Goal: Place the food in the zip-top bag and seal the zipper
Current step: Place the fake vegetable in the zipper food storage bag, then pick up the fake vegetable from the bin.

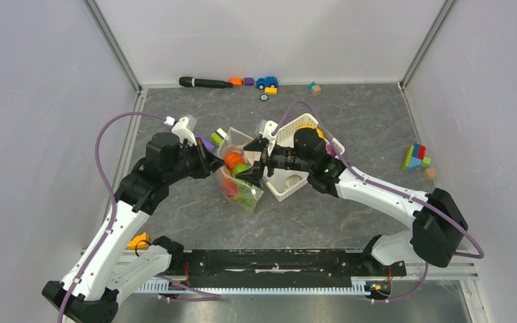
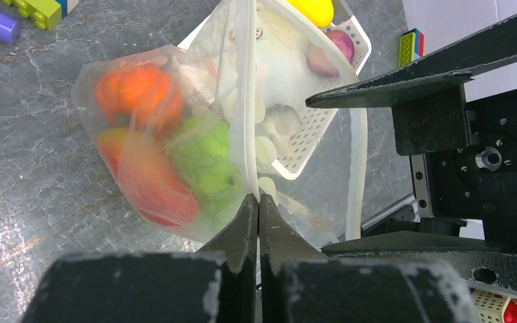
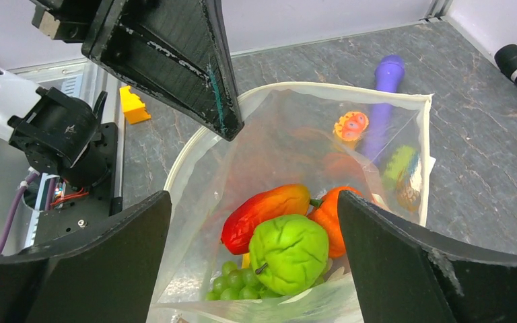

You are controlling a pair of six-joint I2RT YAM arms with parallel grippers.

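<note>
The bag is held up in the middle of the table, touching the basket. Its mouth is spread open, and the zipper is not pressed shut.

The left gripper is shut tight on the bag, right at the zipper edge. The right gripper is spread wide at the bag's mouth, and nothing is held in it.

Four foods are seen inside the bag. A pumpkin, a green fruit, a red fruit and grapes are heaped at the bottom, all touching. The green fruit is laid on top of the grapes. The red fruit is leaned beside the pumpkin.

The basket is white, with many small holes. A yellow fruit and an onion are seen in it, close together at one end. Something pale is also seen there through the bag, but it cannot be told what it is.

A black microphone and a toy car are laid by the back wall. Some blocks are piled far to the right.
</note>
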